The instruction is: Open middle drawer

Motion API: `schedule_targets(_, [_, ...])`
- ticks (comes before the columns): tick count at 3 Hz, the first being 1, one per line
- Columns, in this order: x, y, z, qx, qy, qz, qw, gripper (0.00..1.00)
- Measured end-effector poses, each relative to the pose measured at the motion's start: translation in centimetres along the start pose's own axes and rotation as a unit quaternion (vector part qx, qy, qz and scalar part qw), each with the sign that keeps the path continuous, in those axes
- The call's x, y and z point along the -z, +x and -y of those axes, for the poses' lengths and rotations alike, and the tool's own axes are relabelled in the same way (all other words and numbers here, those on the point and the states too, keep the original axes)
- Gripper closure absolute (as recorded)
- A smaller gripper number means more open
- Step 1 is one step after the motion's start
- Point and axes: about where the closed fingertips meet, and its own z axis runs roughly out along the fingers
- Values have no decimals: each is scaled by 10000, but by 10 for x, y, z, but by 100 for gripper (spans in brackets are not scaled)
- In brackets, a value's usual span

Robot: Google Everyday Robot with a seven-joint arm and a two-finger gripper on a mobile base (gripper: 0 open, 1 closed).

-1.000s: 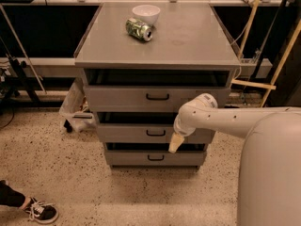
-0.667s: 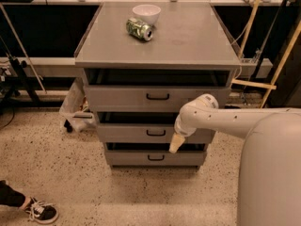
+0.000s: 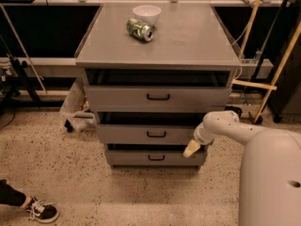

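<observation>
The grey cabinet (image 3: 157,41) has three drawers. The middle drawer (image 3: 127,134) is the second one, a shallow grey front with a small black handle (image 3: 156,134) at its centre and a dark gap above it. My gripper (image 3: 191,149), with a cream-coloured tip, hangs at the end of my white arm (image 3: 225,126). It sits by the right end of the middle drawer's lower edge, right of and below the handle and not touching it. The top drawer (image 3: 117,98) and the bottom drawer (image 3: 127,157) also show dark gaps above their fronts.
A white bowl (image 3: 146,14) and a green can (image 3: 140,29) lying on its side rest on the cabinet top. A person's shoe (image 3: 42,212) is on the floor at lower left. A plastic bag (image 3: 73,102) sits left of the cabinet; wooden poles (image 3: 275,74) lean at right.
My arm and gripper have moved to the right and a little down, farther from the middle drawer's handle. The drawers have not moved.
</observation>
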Motion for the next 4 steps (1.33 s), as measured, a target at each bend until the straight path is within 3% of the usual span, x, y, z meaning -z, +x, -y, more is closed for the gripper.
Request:
schedule_targets(1, [0,0,0,1,0,0,10000,0])
schedule_targets(2, [-20,-24,-8,451,-140,17,9989,0])
schedule_targets(3, [-22,-26,-8,521,-139,23,9985,0])
schedule_targets(4, [-22,-26,-8,522,-140,23,9985,15])
